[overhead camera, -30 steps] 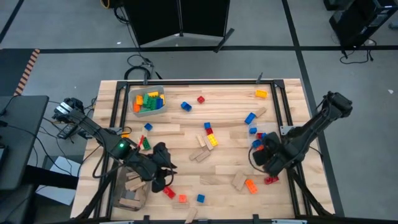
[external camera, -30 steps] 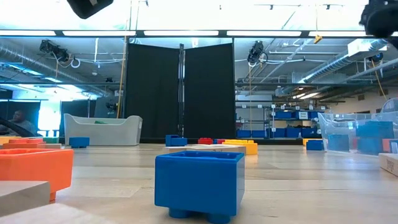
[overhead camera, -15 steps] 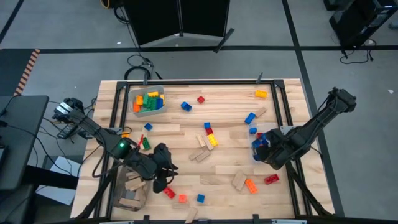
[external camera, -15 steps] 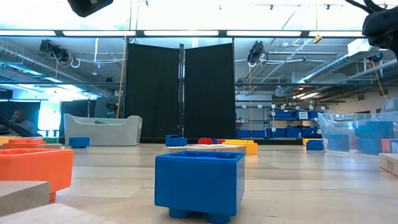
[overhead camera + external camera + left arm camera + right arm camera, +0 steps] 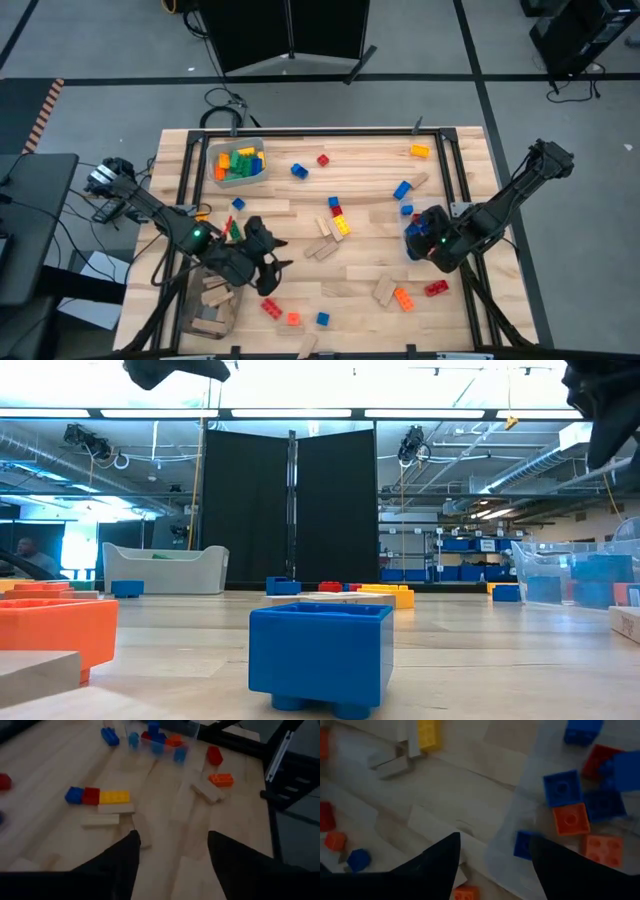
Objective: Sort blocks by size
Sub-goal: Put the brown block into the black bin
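Blocks lie scattered over the wooden table: a blue, red and yellow row (image 5: 97,796), tan wooden pieces (image 5: 109,809), an orange brick (image 5: 221,780), and a blue brick (image 5: 320,655) near the front edge. My left gripper (image 5: 270,270) hangs open over the near left of the table, with nothing between its fingers. My right gripper (image 5: 492,855) stands open above a clear bin (image 5: 520,800) at the table's right. The bin holds blue (image 5: 561,787), orange (image 5: 571,819) and red bricks. No brick sits between the right fingers.
A grey bin (image 5: 240,163) of coloured bricks stands at the far left. A clear bin (image 5: 205,310) with wooden pieces sits at the near left corner beside my left arm. A metal frame (image 5: 455,170) runs along the table's edges. The blue, red and yellow row and tan wooden pieces lie between the two arms.
My left gripper has turned from pointing at the near edge toward the table's right, and its fingers have spread apart. My right gripper has turned and opened wider, and hangs over the clear bin.
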Motion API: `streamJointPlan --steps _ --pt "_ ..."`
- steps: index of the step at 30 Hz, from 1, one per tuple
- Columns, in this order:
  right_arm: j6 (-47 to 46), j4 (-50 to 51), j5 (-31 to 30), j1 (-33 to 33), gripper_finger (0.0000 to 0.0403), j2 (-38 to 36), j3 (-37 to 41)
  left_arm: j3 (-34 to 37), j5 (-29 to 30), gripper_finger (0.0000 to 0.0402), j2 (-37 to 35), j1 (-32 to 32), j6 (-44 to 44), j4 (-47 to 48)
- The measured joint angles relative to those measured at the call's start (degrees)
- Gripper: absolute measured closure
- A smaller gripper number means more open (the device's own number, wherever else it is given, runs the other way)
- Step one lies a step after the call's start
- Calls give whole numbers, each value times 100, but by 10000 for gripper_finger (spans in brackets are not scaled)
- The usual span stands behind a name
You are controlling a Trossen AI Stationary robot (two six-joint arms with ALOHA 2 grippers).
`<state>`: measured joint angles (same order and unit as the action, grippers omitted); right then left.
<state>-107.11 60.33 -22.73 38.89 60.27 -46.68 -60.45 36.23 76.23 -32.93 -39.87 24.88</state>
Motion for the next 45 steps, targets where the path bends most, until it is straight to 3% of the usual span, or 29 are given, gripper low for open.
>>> streamJointPlan --steps 5,13,29,41,45 --pt "238 -76 -85 -4 154 0 0 -3 31 159 142 295 -86 22" --pt "645 -150 -284 -55 153 -85 0 -24 -1441 159 1045 1204 -103 -131" --pt "1789 -313 -288 -323 158 -372 -4 -755 -2559 159 3040 1932 670 -114" --pt "2548 -331 -301 -492 158 -948 -4 -1199 -2641 159 3725 1940 728 464" --pt "2779 -343 -316 -583 158 -1009 -4 -1193 -2543 182 3733 1954 936 466"
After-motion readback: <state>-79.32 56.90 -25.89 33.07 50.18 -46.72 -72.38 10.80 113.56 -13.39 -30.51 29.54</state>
